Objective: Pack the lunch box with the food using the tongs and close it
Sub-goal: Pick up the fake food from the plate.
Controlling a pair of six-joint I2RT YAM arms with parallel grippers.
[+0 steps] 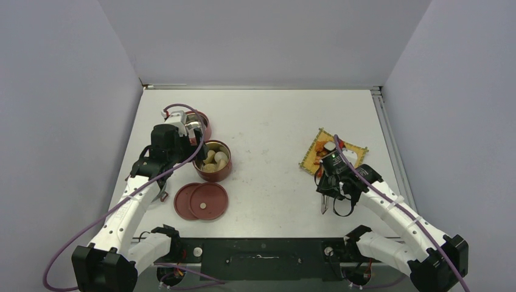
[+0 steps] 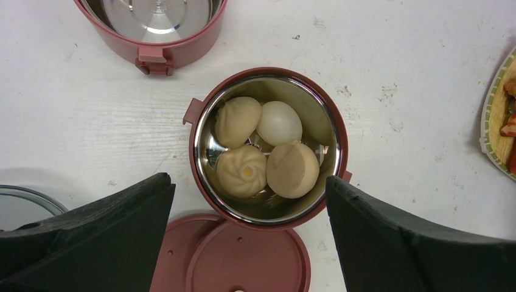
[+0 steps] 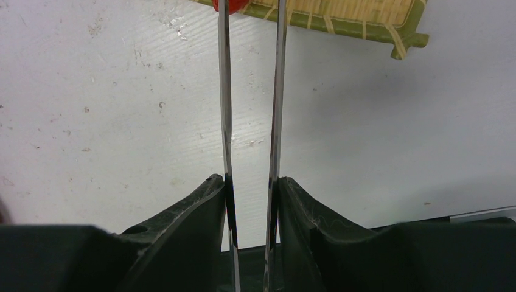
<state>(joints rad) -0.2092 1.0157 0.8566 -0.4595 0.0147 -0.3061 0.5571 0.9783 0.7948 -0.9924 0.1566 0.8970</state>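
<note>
The lunch box stands at the left as two dark-red bowls. The nearer bowl [image 1: 212,160] [image 2: 268,146] holds several pale cream balls [image 2: 242,171]. The far bowl [image 2: 152,24] shows only its steel inside. Two flat dark-red lids [image 1: 201,201] [image 2: 237,255] lie overlapping in front of them. My left gripper [image 1: 188,131] [image 2: 249,182] hangs open over the filled bowl, its fingers either side of the bowl's near rim. My right gripper [image 1: 331,164] [image 3: 251,182] is shut on the silver tongs [image 3: 278,91]. Their tips reach a red piece [image 3: 228,5] at the yellow mat's edge [image 3: 341,15].
The yellow woven mat [image 1: 310,157] lies at the right, partly hidden under my right wrist, with red and orange food [image 2: 508,121] on it. The tongs' joined end [image 1: 324,205] sticks out toward the near table edge. Walls close the table on three sides.
</note>
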